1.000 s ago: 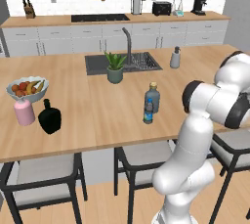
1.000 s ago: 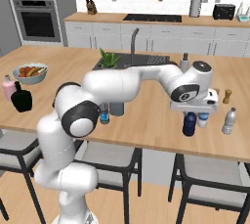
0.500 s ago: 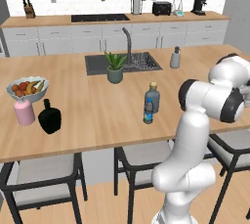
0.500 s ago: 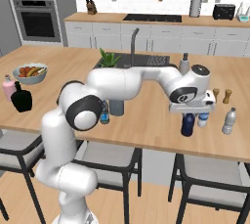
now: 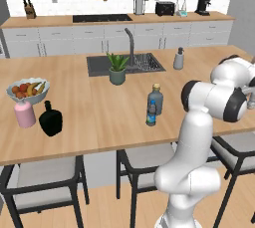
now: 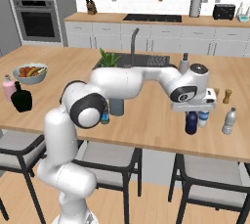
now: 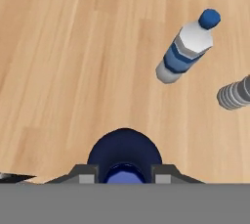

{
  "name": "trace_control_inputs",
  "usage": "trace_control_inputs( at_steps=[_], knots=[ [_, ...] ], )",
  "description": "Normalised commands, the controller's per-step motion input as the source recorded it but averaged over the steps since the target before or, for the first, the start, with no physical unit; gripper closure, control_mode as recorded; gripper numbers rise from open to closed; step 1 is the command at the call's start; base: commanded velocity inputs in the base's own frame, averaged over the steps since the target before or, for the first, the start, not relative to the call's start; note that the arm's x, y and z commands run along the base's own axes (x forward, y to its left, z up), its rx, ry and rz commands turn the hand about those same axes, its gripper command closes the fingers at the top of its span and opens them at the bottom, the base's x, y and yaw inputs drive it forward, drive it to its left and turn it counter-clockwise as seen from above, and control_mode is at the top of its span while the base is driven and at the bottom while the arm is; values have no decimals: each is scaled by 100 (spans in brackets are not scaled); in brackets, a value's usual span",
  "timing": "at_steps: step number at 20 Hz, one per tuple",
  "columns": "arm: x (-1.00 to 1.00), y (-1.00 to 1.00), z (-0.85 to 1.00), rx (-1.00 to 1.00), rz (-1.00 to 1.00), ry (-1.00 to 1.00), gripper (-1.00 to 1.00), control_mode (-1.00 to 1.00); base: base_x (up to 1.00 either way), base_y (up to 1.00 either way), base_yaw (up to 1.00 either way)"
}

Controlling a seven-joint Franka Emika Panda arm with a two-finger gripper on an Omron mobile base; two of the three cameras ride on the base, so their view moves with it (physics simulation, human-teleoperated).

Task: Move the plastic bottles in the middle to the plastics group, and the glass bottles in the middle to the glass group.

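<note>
My gripper (image 6: 191, 114) is shut on the dark navy plastic bottle (image 6: 191, 124), which stands upright at the counter's right end. From the hand camera the navy bottle (image 7: 124, 154) sits between the fingertips of my gripper (image 7: 124, 175). Just beside it are the plastics group: a clear water bottle (image 6: 203, 119) with a blue label and a pale greyish bottle (image 6: 228, 120). In the middle stand the grey-blue glass bottle (image 5: 156, 97) and the small clear blue-capped bottle (image 5: 151, 113). At the left are the pink bottle (image 5: 24, 114) and the squat black bottle (image 5: 50, 119).
Two brown shakers (image 6: 222, 94) stand behind the plastics group. A fruit bowl (image 5: 27, 90) sits by the glass group. A potted plant (image 5: 117, 68), the sink (image 5: 142, 62) and a soap dispenser (image 5: 178, 59) lie further back. Stools line the front edge.
The arm has shifted slightly; the navy bottle stays in the gripper, next to the water bottle.
</note>
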Motion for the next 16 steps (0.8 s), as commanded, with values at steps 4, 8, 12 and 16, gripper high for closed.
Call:
trace_control_inputs(
  at_steps=[4, 8, 12, 16],
  knots=[
    [0, -37, -4, 0, -15, -10, 100, -100, 0, 0, 0],
    [0, -42, 0, 1, -13, -5, 100, -100, 0, 0, 0],
    [0, -16, 0, 0, -4, 0, 100, -100, 0, 0, 0],
    [0, 1, 0, 1, 0, 0, 100, -100, 0, 0, 0]
  ],
)
